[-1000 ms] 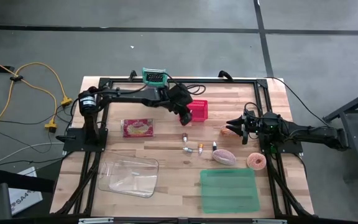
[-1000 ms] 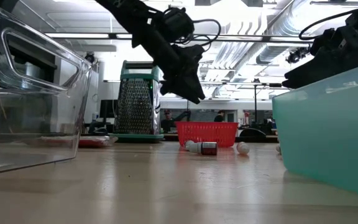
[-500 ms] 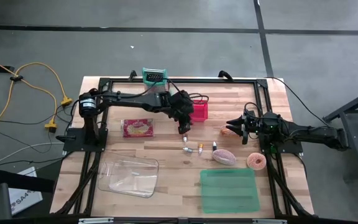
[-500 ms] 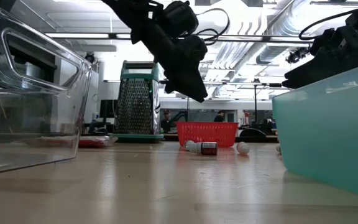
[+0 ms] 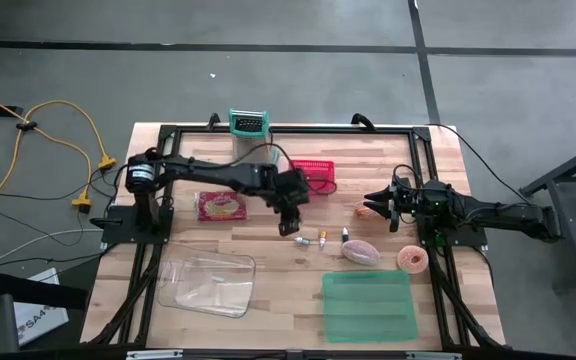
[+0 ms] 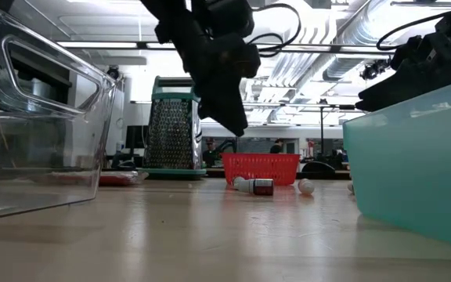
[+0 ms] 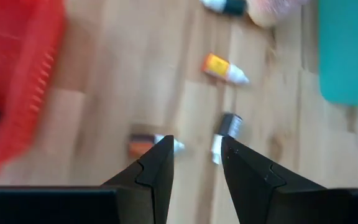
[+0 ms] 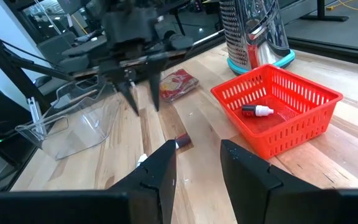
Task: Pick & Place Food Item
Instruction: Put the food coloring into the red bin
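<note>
Looking down from above, we see the left tool [image 5: 287, 226] reaching out over the middle of the desk [image 5: 268, 250], just to the near left of the red basket [image 5: 318, 172] and just beside the leftmost of three small bottles [image 5: 320, 240] lying in a row. The pink bun [image 5: 361, 252] lies on the desk right of the bottles, with the donut [image 5: 412, 259] beside it further right; both sit just far of the green tray [image 5: 368, 305]. A red packet [image 5: 221, 205] lies left of the left tool, a clear tub [image 5: 208, 283] stands at the near left, and a grater [image 5: 249, 122] at the far edge. The right tool [image 5: 373, 208] waits at the right, pointing toward the middle.

From desk level, we see the left tool hanging in the air, above the boards and the bottles, in front of the grater and basket.

Through the left wrist camera, we see its fingers [image 7: 157, 165] partly apart with nothing between them, the bottles lying on the wood beyond.

Through the right wrist camera, we see that tool's fingers [image 8: 160, 171] likewise partly apart and empty, well above the desk. One more bottle [image 8: 257, 111] lies inside the basket.
</note>
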Action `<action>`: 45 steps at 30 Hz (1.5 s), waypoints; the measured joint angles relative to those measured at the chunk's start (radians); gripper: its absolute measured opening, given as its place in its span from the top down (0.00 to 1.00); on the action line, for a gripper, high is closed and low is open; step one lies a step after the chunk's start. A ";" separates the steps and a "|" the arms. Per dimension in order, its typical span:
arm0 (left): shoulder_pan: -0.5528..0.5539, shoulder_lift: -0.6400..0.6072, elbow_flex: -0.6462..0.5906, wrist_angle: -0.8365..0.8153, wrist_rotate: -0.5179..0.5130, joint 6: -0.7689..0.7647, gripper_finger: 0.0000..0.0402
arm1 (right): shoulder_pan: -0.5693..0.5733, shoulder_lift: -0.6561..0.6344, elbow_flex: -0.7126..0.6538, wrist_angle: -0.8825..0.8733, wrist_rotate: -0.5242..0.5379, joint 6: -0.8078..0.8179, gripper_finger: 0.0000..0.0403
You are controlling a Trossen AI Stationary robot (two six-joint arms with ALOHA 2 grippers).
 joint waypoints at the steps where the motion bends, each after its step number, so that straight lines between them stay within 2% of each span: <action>1: -0.011 0.000 0.000 -0.013 -0.003 -0.011 0.68 | 0.000 0.000 0.000 0.000 0.000 0.000 0.72; 10: -0.120 0.000 -0.001 -0.084 -0.013 -0.103 0.68 | 0.000 0.000 0.000 0.000 0.000 0.000 0.72; 13: -0.151 0.000 -0.001 -0.084 -0.053 -0.119 0.68 | 0.000 0.000 0.000 0.000 0.000 0.000 0.72; 27: -0.171 0.000 -0.001 0.017 -0.145 0.221 0.68 | 0.000 0.000 0.000 0.000 0.000 0.000 0.72; 45: -0.171 0.077 -0.003 0.083 -0.137 0.228 0.68 | 0.000 0.000 0.000 0.002 0.000 0.000 0.72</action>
